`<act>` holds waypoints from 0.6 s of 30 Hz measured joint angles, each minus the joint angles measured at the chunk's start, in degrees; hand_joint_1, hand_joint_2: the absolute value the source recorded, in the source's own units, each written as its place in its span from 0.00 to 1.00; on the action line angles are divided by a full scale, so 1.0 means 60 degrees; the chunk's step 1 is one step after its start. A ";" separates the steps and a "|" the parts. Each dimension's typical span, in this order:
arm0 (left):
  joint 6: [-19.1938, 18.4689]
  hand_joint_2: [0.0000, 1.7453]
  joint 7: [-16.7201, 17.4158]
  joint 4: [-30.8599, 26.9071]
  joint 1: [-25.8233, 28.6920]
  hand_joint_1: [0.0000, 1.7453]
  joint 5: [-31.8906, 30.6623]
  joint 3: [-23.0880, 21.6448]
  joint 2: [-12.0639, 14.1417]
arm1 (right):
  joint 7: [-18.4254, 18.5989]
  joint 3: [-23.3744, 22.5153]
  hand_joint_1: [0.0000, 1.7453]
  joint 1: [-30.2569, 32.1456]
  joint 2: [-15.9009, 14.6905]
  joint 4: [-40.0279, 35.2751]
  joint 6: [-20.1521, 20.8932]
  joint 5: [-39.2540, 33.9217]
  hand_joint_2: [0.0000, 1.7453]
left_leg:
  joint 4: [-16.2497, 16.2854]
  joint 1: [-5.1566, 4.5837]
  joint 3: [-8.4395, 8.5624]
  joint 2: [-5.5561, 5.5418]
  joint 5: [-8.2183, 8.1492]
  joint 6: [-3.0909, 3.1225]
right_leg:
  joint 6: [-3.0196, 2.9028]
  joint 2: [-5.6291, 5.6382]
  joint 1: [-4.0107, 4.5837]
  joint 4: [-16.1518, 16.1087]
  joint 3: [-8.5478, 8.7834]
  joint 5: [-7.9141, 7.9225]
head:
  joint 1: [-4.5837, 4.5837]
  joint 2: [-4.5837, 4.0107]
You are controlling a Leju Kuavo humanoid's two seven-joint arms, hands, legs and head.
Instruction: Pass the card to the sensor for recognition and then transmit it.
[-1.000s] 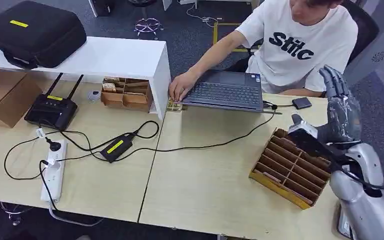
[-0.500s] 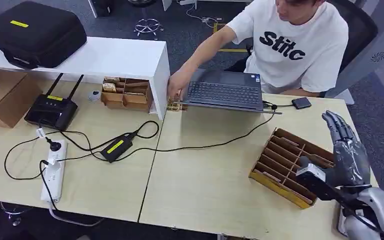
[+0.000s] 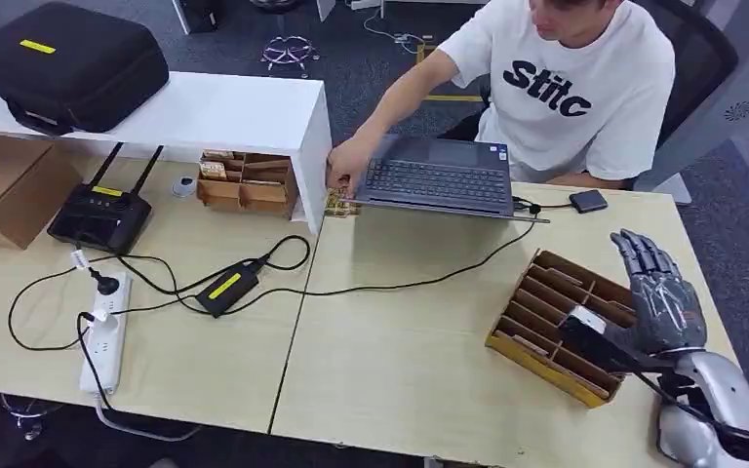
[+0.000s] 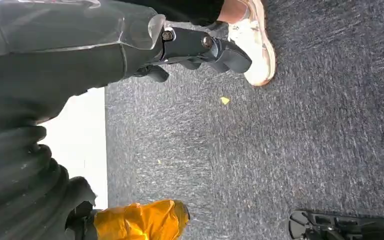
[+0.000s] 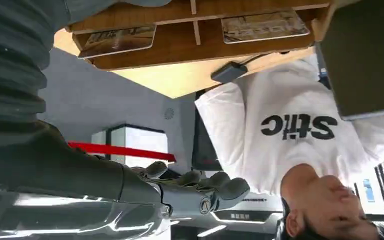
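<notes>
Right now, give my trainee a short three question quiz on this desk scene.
1. True or false: the right hand hovers over the wooden divider tray.
2. What does the person's hand touch? A) router B) laptop C) power strip
3. Fill in: the black case sits on the white ____.

Key: 1 true; 2 B, the laptop; 3 shelf.

Right hand [image 5: 200, 192] empty, fingers [image 5: 230, 187] stretched out and slightly apart, nothing between them. Close by it, the wooden divided tray [image 5: 180, 42] on the light worktop [image 5: 180, 80], two cards standing on edge in neighbouring compartments: card one [image 5: 120, 37], card two [image 5: 265, 26]. Small black adapter [image 5: 228, 72] with its cable at the worktop edge. Dark laptop [image 5: 365, 55] beside. Person in white printed T-shirt [image 5: 280, 130] behind the worktop.
</notes>
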 joint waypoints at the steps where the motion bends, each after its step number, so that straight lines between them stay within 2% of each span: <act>1: 0.0000 1.00 0.0000 0.0000 -0.0002 0.00 -0.0018 0.0000 0.0000 | 0.0098 0.0073 0.00 -0.0103 0.0007 0.0150 -0.0073 0.0128 1.00 | 0.0000 0.0000 -0.0001 -0.0001 0.0000 0.0000 | 0.0000 -0.0001 0.0000 0.0000 0.0000 0.0000 | 0.0000 0.0000; 7: 0.0000 1.00 0.0015 0.0000 -0.0006 0.00 -0.0066 0.0000 -0.0004 | 0.0380 0.0375 0.00 -0.0537 0.0076 0.0897 -0.0471 0.0497 1.00 | 0.0000 -0.0001 -0.0001 -0.0003 0.0000 0.0000 | 0.0000 -0.0004 -0.0001 0.0000 0.0001 0.0000 | 0.0000 0.0000; 18: 0.0000 1.00 0.0029 0.0000 -0.0006 0.00 -0.0066 0.0003 0.0000 | 0.0576 0.0416 0.00 -0.0589 0.0091 0.1352 -0.0529 0.0504 1.00 | 0.0000 -0.0001 0.0001 -0.0003 0.0000 0.0000 | 0.0001 -0.0003 -0.0001 -0.0002 0.0000 -0.0001 | 0.0004 0.0000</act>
